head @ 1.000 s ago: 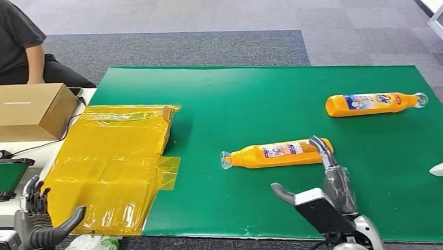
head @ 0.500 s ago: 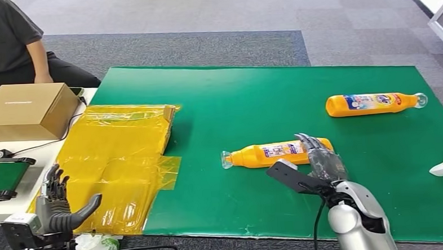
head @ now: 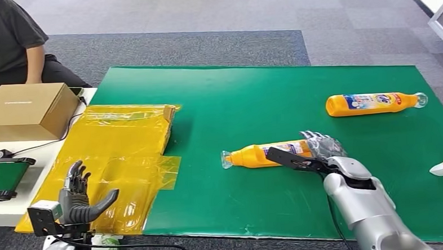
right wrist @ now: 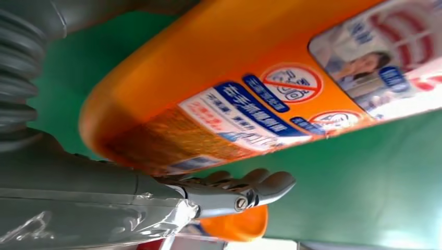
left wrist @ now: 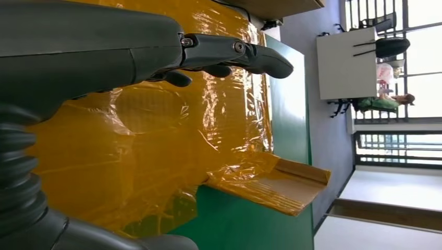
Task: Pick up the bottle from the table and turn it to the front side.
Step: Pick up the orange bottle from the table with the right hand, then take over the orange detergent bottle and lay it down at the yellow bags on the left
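Two bottles: near orange bottle [head: 268, 154] ours, far orange bottle [head: 370, 103] beyond it.
Right hand [head: 316, 152]: we're wrapping its base, grip unconfirmed.
Left hand [head: 78, 194]: open, idle.

The robot's right arm [head: 367, 209] is shiny silver and smooth, with a thin black cable running beside it. Its right hand [head: 316, 153] has dark grey fingers [head: 317, 136] and a long dark thumb. The left hand [head: 78, 193] is dark grey too, with a small silver box at the wrist. Up close, a ribbed grey cover [left wrist: 18, 172] and small round screws [left wrist: 239, 47] show.
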Action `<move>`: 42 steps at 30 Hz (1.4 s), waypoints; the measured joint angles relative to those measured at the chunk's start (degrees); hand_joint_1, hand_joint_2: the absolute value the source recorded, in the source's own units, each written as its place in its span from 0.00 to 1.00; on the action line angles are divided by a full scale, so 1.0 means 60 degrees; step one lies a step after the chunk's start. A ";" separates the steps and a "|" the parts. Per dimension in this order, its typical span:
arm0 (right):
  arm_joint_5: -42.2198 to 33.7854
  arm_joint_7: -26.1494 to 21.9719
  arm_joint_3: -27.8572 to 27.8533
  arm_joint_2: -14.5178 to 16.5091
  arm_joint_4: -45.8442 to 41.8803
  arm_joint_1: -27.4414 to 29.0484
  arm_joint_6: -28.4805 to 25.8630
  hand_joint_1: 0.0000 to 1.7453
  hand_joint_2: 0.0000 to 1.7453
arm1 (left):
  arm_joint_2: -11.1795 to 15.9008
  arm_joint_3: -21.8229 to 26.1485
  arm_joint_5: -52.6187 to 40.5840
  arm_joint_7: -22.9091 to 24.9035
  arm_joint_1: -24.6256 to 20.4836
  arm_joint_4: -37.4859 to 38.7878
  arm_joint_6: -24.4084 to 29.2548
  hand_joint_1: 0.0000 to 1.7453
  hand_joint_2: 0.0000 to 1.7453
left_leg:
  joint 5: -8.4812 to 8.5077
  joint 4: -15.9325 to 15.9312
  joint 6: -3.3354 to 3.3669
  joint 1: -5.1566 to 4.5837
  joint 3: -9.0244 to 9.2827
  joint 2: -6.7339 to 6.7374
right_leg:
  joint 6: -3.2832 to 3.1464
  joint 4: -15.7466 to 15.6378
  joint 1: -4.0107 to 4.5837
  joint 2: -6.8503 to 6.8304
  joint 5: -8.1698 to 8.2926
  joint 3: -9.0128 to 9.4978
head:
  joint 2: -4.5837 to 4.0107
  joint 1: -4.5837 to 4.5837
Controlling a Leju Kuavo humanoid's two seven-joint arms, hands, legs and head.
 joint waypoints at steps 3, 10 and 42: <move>0.0350 0.0028 0.0202 -0.0005 0.0938 -0.0580 0.0390 0.47 1.00 | 0.0063 -0.0057 0.0044 0.0000 -0.0058 0.0158 0.0043 0.00 1.00 | -0.0001 0.0000 -0.0001 0.0001 0.0003 0.0000 | 0.0000 -0.0001 0.0000 0.0001 0.0000 0.0000 | 0.0001 -0.0001; 0.0392 -0.0761 0.0620 -0.0081 0.2221 -0.1285 0.0408 1.00 1.00 | 0.0235 -0.0086 0.0265 0.0000 -0.0094 0.0388 0.0204 0.00 1.00 | -0.0001 0.0000 -0.0002 0.0003 0.0022 0.0004 | -0.0002 -0.0002 0.0002 0.0003 0.0001 0.0013 | -0.0002 -0.0001; -0.4353 -0.3197 0.3535 0.2440 -0.1939 0.1563 -0.1839 1.00 1.00 | 0.0412 -0.1932 0.2990 0.0699 -0.0794 -0.0989 -0.3390 0.00 1.00 | 0.0016 -0.0001 -0.0020 0.0008 -0.0038 0.0001 | -0.0015 0.0003 0.0009 -0.0002 0.0009 -0.0037 | 0.0000 -0.0001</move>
